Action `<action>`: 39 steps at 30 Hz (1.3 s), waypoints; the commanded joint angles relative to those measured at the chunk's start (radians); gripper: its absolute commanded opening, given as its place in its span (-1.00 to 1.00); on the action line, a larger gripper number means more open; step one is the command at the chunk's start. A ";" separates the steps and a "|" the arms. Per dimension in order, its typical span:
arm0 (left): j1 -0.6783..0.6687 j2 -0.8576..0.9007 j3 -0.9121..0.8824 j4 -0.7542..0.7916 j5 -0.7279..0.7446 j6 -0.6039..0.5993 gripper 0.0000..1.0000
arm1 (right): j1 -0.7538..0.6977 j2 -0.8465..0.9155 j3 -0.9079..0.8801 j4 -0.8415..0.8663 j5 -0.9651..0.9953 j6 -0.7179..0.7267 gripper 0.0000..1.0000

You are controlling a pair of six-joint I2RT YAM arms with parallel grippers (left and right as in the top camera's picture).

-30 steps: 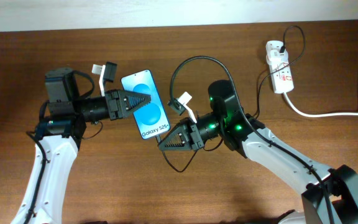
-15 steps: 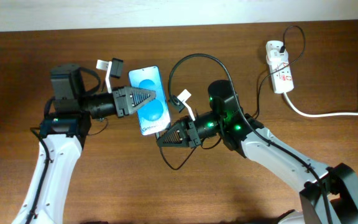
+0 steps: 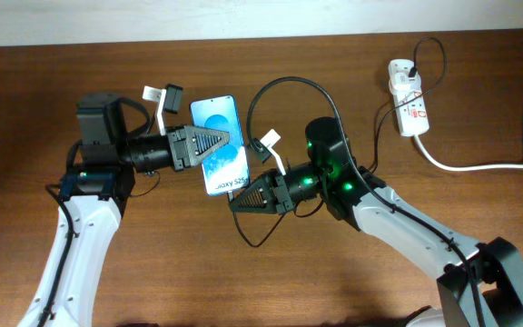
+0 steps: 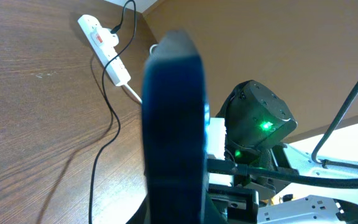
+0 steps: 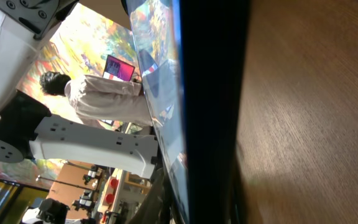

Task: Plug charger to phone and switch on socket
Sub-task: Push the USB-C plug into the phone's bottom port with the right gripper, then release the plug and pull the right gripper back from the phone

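My left gripper (image 3: 233, 142) is shut on the phone (image 3: 227, 173) and holds it off the table, blue screen up, its text end toward the right arm. In the left wrist view the phone (image 4: 173, 124) stands edge-on as a dark slab. My right gripper (image 3: 236, 203) is shut and points left, its tip at the phone's lower end. The charger's black cable (image 3: 289, 84) loops out from under it and arcs away to the socket (image 3: 408, 97) at the back right. The connector tip is hidden. The phone's dark edge (image 5: 210, 93) fills the right wrist view.
The socket's thick white cord (image 3: 479, 166) runs off the right edge of the brown wooden table (image 3: 243, 282). A loop of black cable (image 3: 254, 242) lies under the right gripper. The socket (image 4: 104, 40) and cable (image 4: 107, 118) show far off in the left wrist view.
My left gripper carried the phone to the right and turned it more upright. My right gripper shifted slightly toward the back, its tip still at the phone's lower end.
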 commanded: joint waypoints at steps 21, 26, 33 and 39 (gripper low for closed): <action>-0.108 -0.002 -0.108 -0.126 0.203 0.043 -1.00 | -0.203 -0.044 0.146 0.169 0.261 0.096 -0.91; -0.032 -0.002 -0.108 -0.107 0.203 0.042 -1.00 | -0.213 -0.044 0.146 0.076 0.225 0.047 -0.35; 0.152 -0.002 -0.108 -0.064 0.245 0.005 -1.00 | -0.212 -0.043 0.145 -0.041 0.036 -0.127 0.57; 0.224 -0.002 -0.108 0.096 0.245 -0.124 -1.00 | -0.189 -0.043 0.145 -0.406 0.043 -0.402 0.61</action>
